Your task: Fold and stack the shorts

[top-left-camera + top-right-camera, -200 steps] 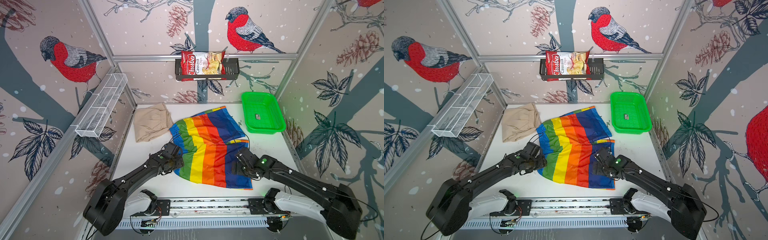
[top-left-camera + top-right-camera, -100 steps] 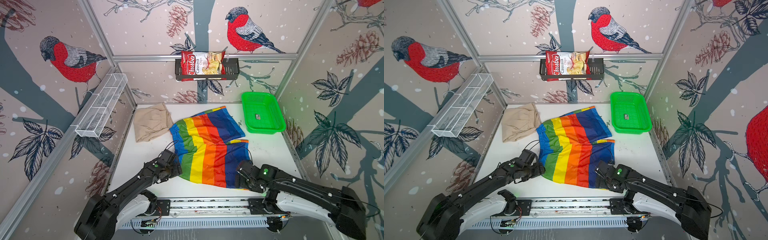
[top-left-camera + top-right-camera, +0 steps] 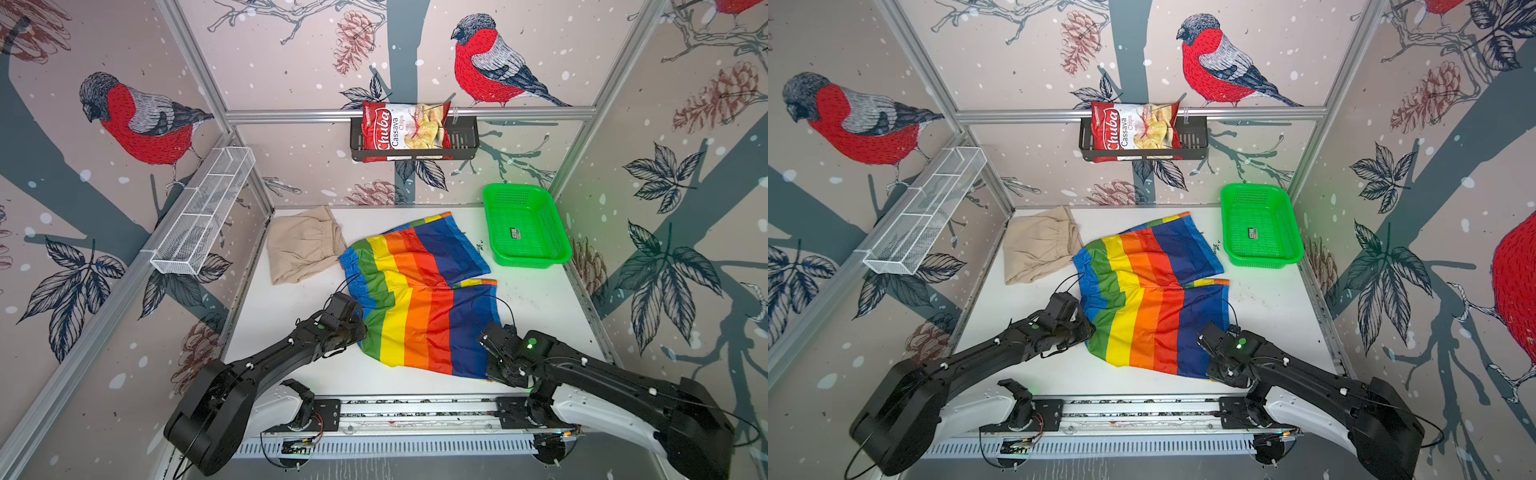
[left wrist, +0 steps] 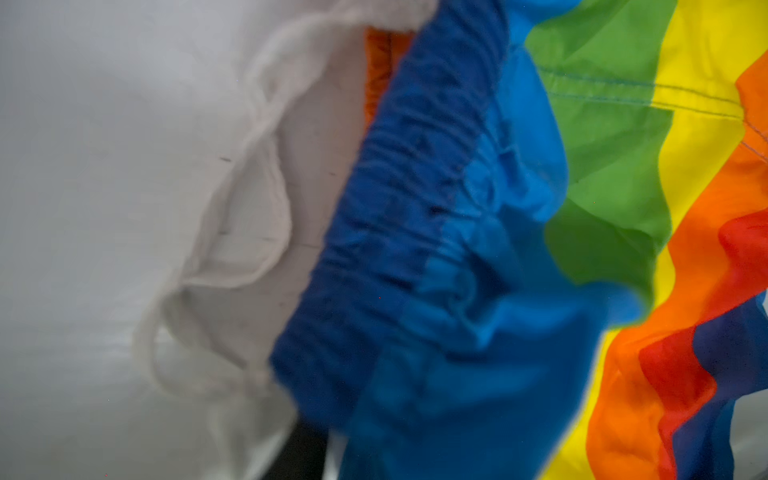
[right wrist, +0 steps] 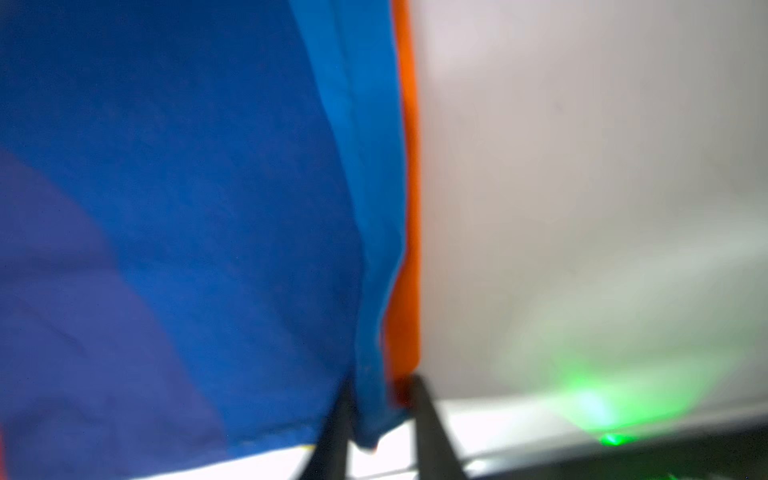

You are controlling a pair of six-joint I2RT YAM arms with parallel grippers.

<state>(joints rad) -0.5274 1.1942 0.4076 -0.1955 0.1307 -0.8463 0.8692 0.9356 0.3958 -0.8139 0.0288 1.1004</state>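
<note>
Overlooking rainbow shorts (image 3: 415,299): "Chuba Cassava Chips" bag (image 3: 405,131)

Surface (image 3: 540,299): white, flat, with dark specks toward the right edge.
Rainbow shorts (image 3: 415,299): centre, spread flat, waistband to the left, both legs to the right.
Beige shorts (image 3: 305,245): rear left corner, edge against the rainbow shorts.
Green basket (image 3: 528,262): rear right corner, just beside the rainbow shorts.

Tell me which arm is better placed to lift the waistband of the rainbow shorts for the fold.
Left. The left gripper sits at the blue waistband of the rainbow shorts; the right gripper pinches the opposite hem corner.
</note>
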